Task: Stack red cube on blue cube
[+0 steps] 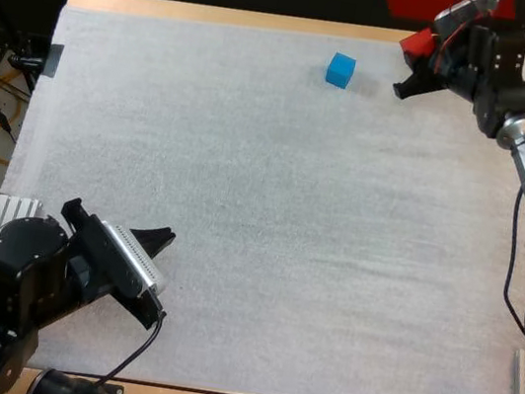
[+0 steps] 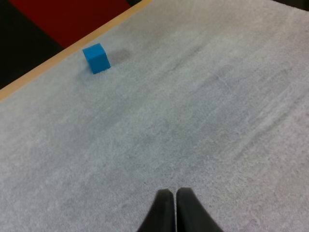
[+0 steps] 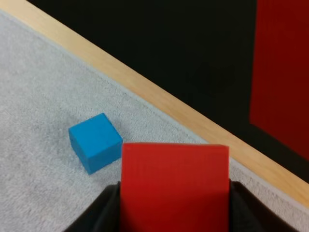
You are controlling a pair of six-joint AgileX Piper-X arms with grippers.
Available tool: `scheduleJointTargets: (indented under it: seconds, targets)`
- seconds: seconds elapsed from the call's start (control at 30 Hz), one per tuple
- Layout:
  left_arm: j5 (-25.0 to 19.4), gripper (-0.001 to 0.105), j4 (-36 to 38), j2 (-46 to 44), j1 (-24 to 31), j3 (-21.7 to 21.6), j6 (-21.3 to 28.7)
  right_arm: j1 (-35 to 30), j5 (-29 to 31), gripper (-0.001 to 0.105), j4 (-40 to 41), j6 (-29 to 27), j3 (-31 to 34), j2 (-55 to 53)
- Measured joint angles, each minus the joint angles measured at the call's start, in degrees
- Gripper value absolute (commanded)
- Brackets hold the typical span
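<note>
Alignment matters now: my right gripper (image 1: 411, 69) clamps the red cube (image 3: 174, 186) from both sides near the far edge of the mat (image 1: 241, 204), just beside the blue cube (image 1: 340, 69), not over it. I should centre it above blue, square the faces, then lower gently. My left gripper (image 2: 172, 194) rests pinched together, empty.

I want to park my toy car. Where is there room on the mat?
The white mat is bare across its middle, from the left hand at the near edge up to the blue cube. It is crowded only at the far edge, where the right hand holds the red cube near the blue cube.
</note>
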Motion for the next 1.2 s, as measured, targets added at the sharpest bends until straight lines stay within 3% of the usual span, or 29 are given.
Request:
scheduleJointTargets:
  seconds: [0.6, 0.8, 1.2]
  targets:
    - [0.0, 0.0, 0.1, 1.9, 0.0, 0.0, -0.1, 0.0, -9.5, 0.0, 7.4, -1.5, -26.1, 15.2]
    - [0.0, 0.0, 0.3, 2.7, 0.0, 0.0, -0.1, 0.0, -12.5, 0.0, 7.7, -1.7, -29.9, 18.7]
    - [0.0, 0.0, -2.1, 2.7, 0.0, 0.0, -1.3, 0.0, -19.5, 0.0, 5.4, -3.8, -30.0, 24.3]
